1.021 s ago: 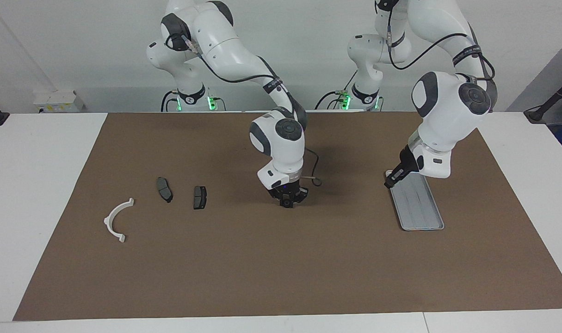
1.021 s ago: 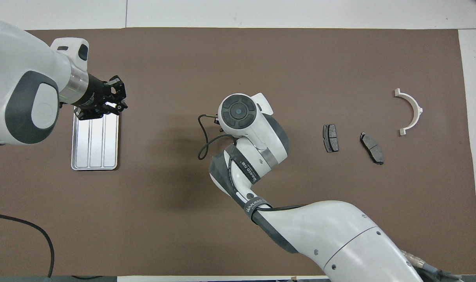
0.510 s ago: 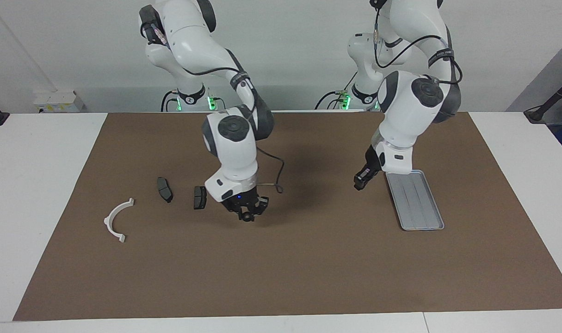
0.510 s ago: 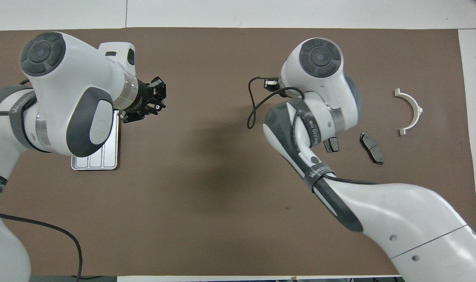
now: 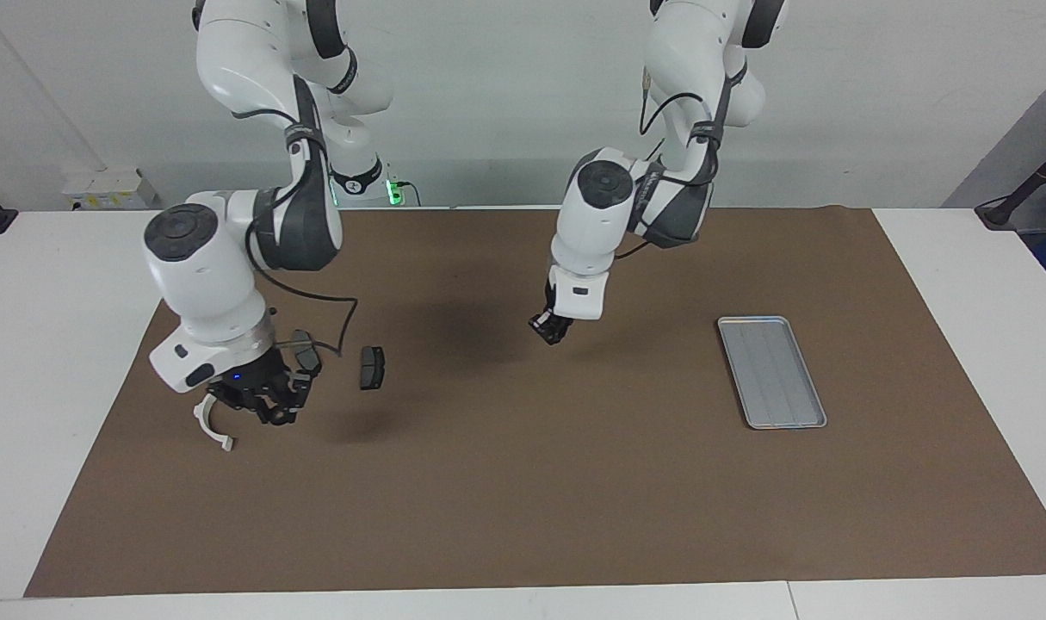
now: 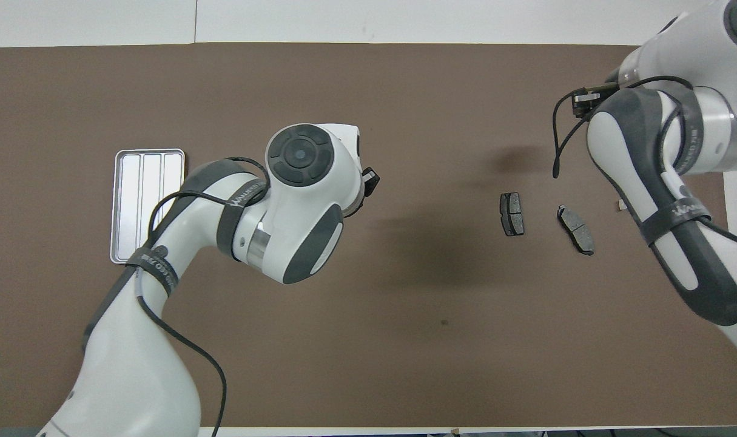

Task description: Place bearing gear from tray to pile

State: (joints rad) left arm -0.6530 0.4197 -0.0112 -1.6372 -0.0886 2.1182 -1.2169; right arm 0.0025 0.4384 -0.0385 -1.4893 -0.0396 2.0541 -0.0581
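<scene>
The silver tray [image 5: 772,372] [image 6: 147,206] lies flat toward the left arm's end of the table with nothing in it. My right gripper [image 5: 269,412] hangs low over the pile, shut on a small dark round part, the bearing gear [image 5: 277,418]. It is just beside the white curved bracket [image 5: 214,430] and one dark brake pad [image 5: 308,360]; a second pad [image 5: 372,368] lies beside them. My left gripper [image 5: 553,331] is shut and holds something, above the middle of the mat. In the overhead view the right wrist hides its gripper and most of the bracket.
A brown mat [image 5: 574,499] covers the table, with white table edge around it. The two pads [image 6: 512,213] [image 6: 575,229] show plainly from above. The left arm's elbow and cable reach over the mat between tray and pile.
The right gripper has carried the gear from the mat's middle across to the pile. The left gripper has left the tray and swung over to the middle of the mat.
</scene>
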